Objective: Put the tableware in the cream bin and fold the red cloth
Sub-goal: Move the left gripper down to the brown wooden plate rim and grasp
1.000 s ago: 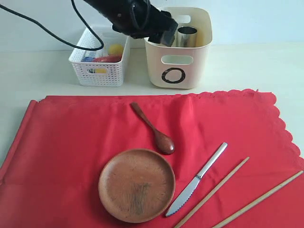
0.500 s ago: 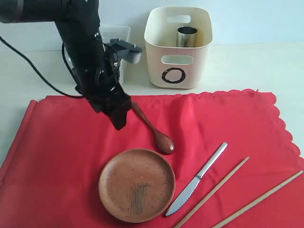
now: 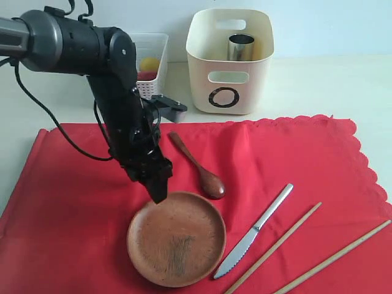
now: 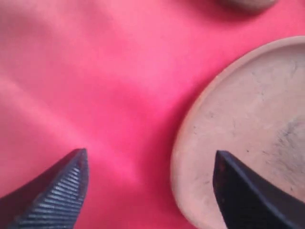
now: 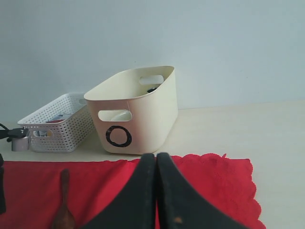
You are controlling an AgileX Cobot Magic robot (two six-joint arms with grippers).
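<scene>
Round brown plate (image 3: 176,239) on red cloth (image 3: 73,184), steel cup (image 3: 241,48) in cream bin (image 3: 257,67), left gripper (image 3: 158,193) now down to plate's rim | left wrist: jaws apart, straddling that rim | right wrist: right gripper (image 5: 156,155) jaws together over cloth

A round brown plate (image 3: 176,239) rests flat on the red cloth (image 3: 79,202), a wide sheet with a scalloped edge spread beneath it. A dark wooden spoon (image 3: 199,168) lies just behind the plate, bowl end nearest it. Right of the plate lie a serrated metal knife (image 3: 254,231), then two wooden chopsticks (image 3: 275,246), all slanted alike. Well behind the plate stands the cream bin (image 3: 229,79), a steel cup (image 3: 241,48) upright inside.
</scene>
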